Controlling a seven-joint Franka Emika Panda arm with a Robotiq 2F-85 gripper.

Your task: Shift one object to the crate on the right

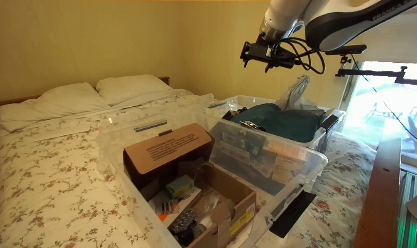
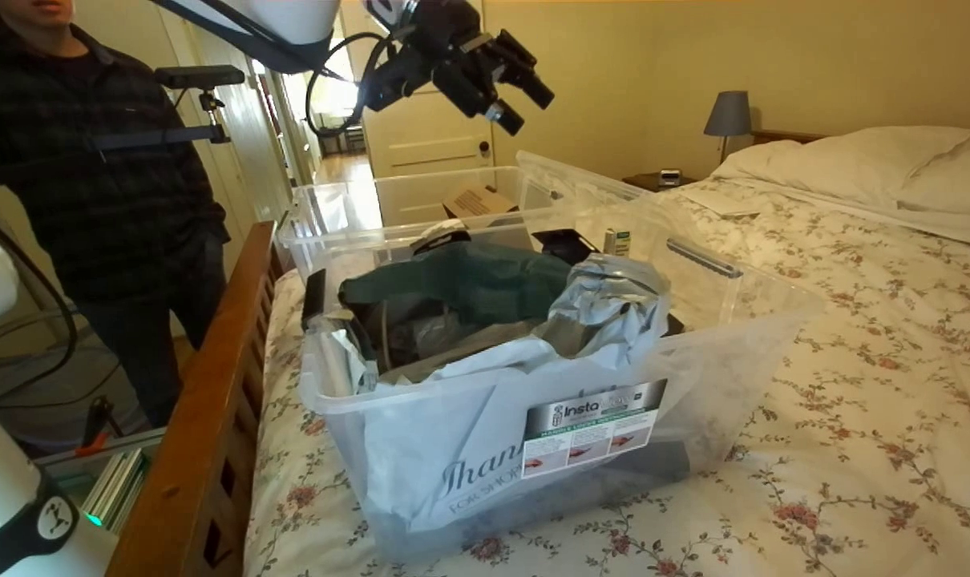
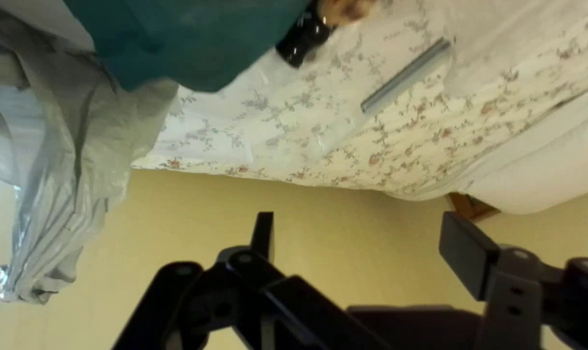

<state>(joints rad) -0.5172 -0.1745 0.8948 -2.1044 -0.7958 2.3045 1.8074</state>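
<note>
Two clear plastic tubs stand on the bed. One tub, a crate [image 1: 327, 139] [image 2: 725, 401], holds a teal cloth [image 1: 281, 120] [image 2: 485, 280] and a crumpled grey plastic bag [image 1: 294, 94] [image 2: 613, 300]. The other clear crate [image 1: 317, 159] [image 2: 325, 216] holds a brown cardboard box [image 1: 169, 148] [image 2: 477, 202] with small items inside, including a small green box [image 1: 180, 186]. My gripper [image 1: 256, 67] [image 2: 527, 110] is open and empty, high above the tubs. In the wrist view nothing is between the fingers [image 3: 357, 223]; the teal cloth [image 3: 187, 43] and grey bag [image 3: 75, 160] lie beyond them.
A wooden bed rail [image 1: 380, 193] [image 2: 204, 385] runs beside the tubs. A camera on a mounting arm [image 1: 346, 50] [image 2: 200, 76] stands near my arm. A person [image 2: 108, 160] stands beyond the rail. Pillows [image 1: 132, 89] lie at the bed's head, by the wall.
</note>
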